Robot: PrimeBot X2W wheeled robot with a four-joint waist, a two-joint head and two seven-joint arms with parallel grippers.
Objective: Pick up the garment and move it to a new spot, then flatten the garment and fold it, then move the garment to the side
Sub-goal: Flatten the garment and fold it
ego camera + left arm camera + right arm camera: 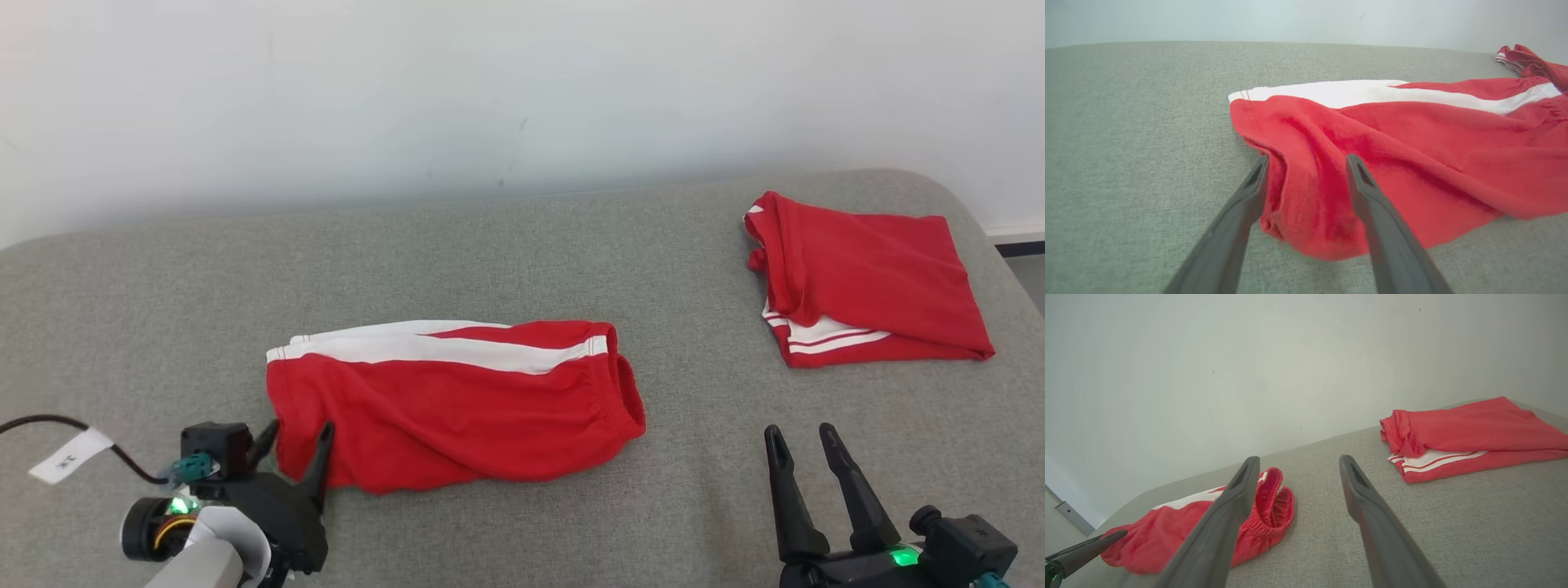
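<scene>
Head view: the red shorts [449, 408] lie folded on the grey cushion [163, 310], the left gripper [295, 445] at their 8 o'clock corner, fingers spread astride the hem, apparently letting it settle flat, while the right gripper [800, 445] hangs spread and empty at 4 o'clock.

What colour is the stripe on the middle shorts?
The stripe is white; left wrist view shows best.

The red shorts [457, 408] are soft, matt knit cloth, the waistband gathered and ribbed; the folded red garment [865, 269] looks the same. The grey upholstered surface [490, 245] is coarse woven fabric. The right gripper [799, 430] has smooth, dull, dark plastic fingers. The cable tag [69, 457] looks like paper.
</scene>
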